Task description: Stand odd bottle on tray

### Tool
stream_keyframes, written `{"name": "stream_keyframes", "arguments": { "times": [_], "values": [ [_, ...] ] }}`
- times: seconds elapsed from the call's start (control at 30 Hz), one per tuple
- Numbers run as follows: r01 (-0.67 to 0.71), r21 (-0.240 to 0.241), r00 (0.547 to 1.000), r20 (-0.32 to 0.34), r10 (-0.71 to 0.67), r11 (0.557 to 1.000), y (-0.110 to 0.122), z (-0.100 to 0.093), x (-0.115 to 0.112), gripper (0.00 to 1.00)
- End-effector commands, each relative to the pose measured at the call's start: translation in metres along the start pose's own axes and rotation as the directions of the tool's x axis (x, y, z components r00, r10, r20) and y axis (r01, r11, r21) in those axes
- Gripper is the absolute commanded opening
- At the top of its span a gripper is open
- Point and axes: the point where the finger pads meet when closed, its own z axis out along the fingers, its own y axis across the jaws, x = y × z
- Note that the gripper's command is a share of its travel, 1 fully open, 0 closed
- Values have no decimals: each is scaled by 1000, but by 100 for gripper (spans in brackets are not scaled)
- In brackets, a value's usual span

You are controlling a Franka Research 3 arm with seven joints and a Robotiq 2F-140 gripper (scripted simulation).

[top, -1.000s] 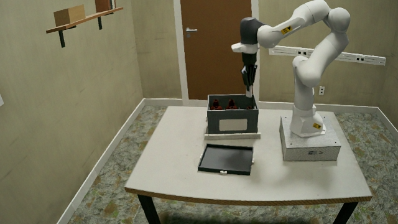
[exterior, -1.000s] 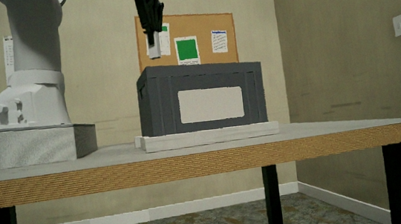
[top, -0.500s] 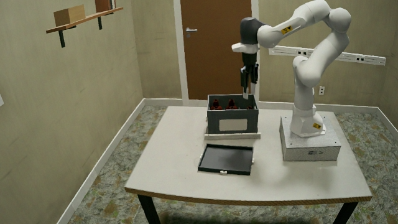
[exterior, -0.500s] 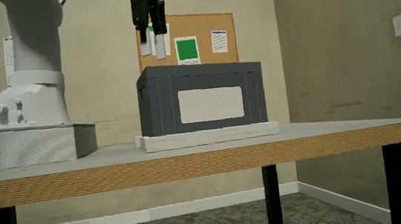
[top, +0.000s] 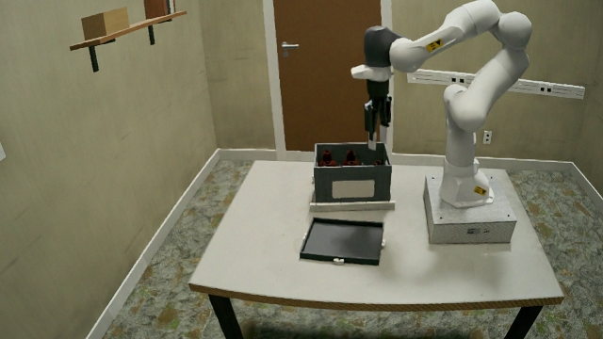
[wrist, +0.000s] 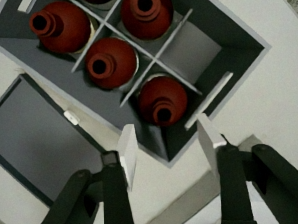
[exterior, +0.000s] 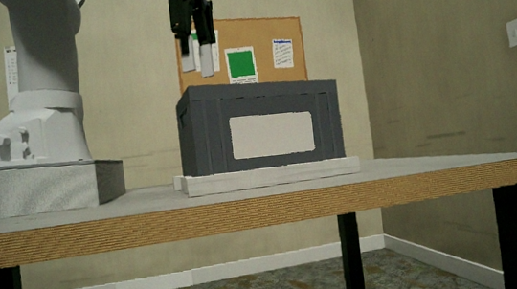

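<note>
Dark tray (top: 343,239) (wrist: 40,140) first, near the middle of the top view: flat on the table, no bottle on it, so the delivery part isn't done. Just behind it, reaching a bit further right, is the grey crate (top: 322,185) (exterior: 210,137) (wrist: 246,56), sitting level. The red bottles are all in there as far as I can tell, though the wrist view cuts one off. Can't say which neck is the odd one, so the target is somewhere in that lot, no pick from me.

Over the crate's right end, the gripper (top: 378,141) (exterior: 197,67) (wrist: 166,132) is partly open with nothing between its fingers. The corner bottle (top: 378,163) (wrist: 162,102) looks closest to them. Reads to me like lining up to check or grab a neck. Next move: centre over one neck, come straight down clear of walls and dividers, then squeeze gently. Wouldn't lift until the neck's confirmed, tbh.
</note>
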Motion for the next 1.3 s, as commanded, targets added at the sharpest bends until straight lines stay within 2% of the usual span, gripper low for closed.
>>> {"name": "stream_keyframes", "arguments": {
  "times": [0.0, 0.67, 1.27],
  "values": [
    [-7, -1, 1000, 5, 7, 1000, 0, 1, -2, 44],
    [-7, -1, 1000, 5, 7, 1000, 0, 3, -2, 44],
    [-7, -1, 1000, 5, 7, 1000, 0, 20, -2, 44]
  ]
}}
